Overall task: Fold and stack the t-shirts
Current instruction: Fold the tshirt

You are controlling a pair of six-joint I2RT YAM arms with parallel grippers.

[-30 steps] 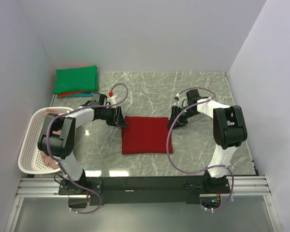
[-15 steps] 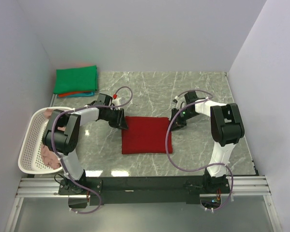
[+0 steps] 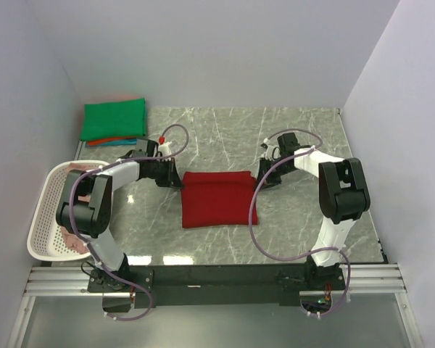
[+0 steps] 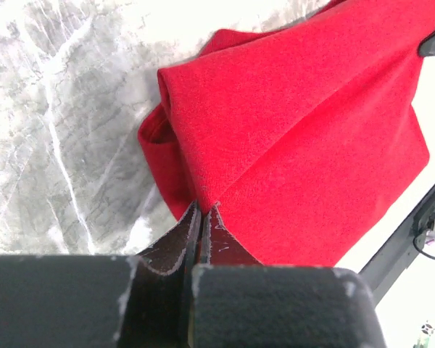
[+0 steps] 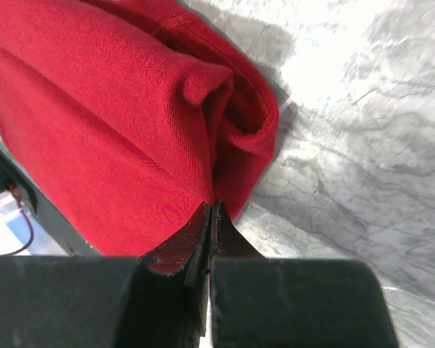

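Far left of the dark red t-shirt (image 3: 217, 204), a white basket (image 3: 47, 210) sits at the table's left edge. Behind and left of the shirt, a green-topped stack of folded shirts (image 3: 114, 120) fills the back corner. My left gripper (image 3: 178, 178) pinches the shirt's far left corner and my right gripper (image 3: 262, 180) its far right corner, both jaws closed tight on cloth. The shirt lies folded mid-table, long axis left to right. Bare grey marble table (image 3: 304, 130) opens behind and right of it, boxed by pale walls
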